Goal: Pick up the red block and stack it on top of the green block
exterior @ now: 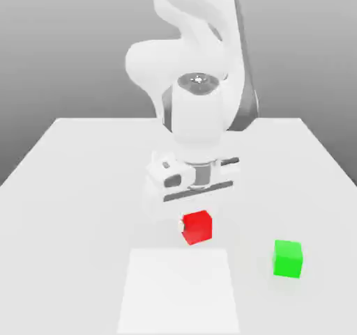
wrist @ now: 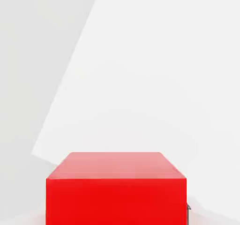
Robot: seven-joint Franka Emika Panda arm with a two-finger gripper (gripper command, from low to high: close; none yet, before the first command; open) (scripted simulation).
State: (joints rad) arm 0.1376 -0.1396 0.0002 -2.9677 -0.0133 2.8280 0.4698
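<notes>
The red block (exterior: 197, 228) sits between the fingers of my gripper (exterior: 195, 222), which points straight down from the white arm and is shut on it. In the hand view the red block (wrist: 116, 191) stands very close, with a dark finger edge touching its side. The block is slightly turned relative to the table edges. I cannot tell whether it rests on the table or hangs just above it. The green block (exterior: 288, 258) stands alone on the table, toward the exterior view's right and a little nearer the front edge, apart from the gripper.
The white table (exterior: 70, 187) carries a paler rectangular patch (exterior: 180, 288) near its front edge, just in front of the red block; the same patch (wrist: 154, 79) shows in the hand view. The arm's body (exterior: 199, 62) rises behind the gripper.
</notes>
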